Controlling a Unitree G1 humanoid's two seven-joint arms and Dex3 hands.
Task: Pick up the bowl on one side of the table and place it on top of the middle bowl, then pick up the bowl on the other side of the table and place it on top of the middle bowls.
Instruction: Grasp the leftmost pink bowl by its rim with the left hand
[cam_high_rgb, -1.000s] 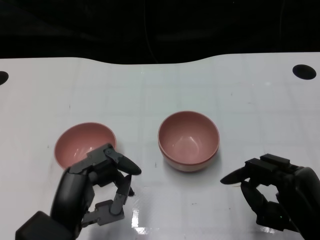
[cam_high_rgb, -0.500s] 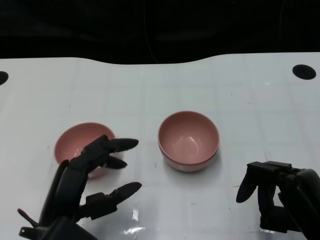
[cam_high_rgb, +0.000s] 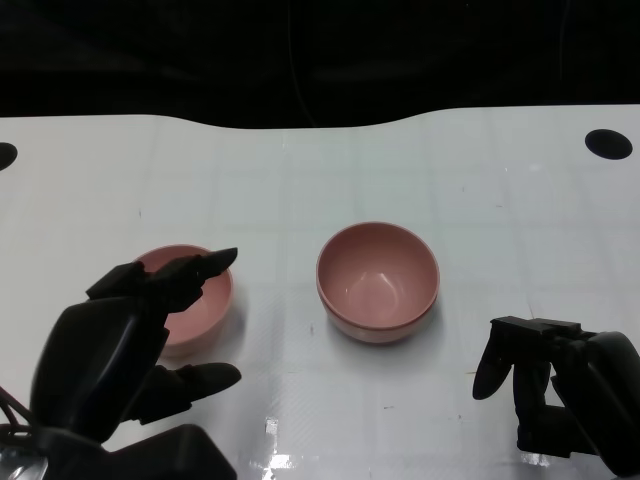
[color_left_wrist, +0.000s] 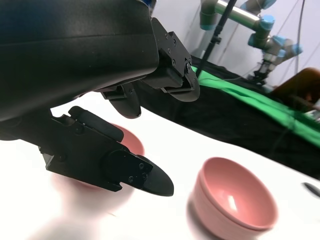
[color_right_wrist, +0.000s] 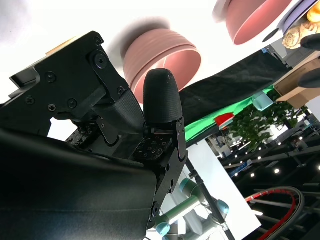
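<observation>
Two pink bowls sit nested as one stack, the middle bowl stack (cam_high_rgb: 377, 280) (color_left_wrist: 235, 205) (color_right_wrist: 160, 55), at the table's centre. A single pink left bowl (cam_high_rgb: 200, 300) (color_left_wrist: 131, 142) (color_right_wrist: 255, 20) stands to its left. My left hand (cam_high_rgb: 120, 345) (color_left_wrist: 90, 75) hovers over that bowl's near rim. Its fingers (cam_high_rgb: 200, 268) are spread above the bowl, its thumb lies below, and it holds nothing. My right hand (cam_high_rgb: 560, 390) (color_right_wrist: 100, 150) hangs near the front right edge, away from both bowls. Its fingers (cam_high_rgb: 497, 362) are bent downward and empty.
The white table (cam_high_rgb: 450, 170) ends in a curved far edge with darkness beyond. A black round hole (cam_high_rgb: 608, 143) lies at the far right, and another hole (cam_high_rgb: 5, 155) at the far left edge. A black cloth and robot arms stand past the table in the left wrist view.
My left hand has uncurled, spread its fingers and shifted left over the left bowl's near side. The right hand's fingers have bent downward and drawn back a little.
</observation>
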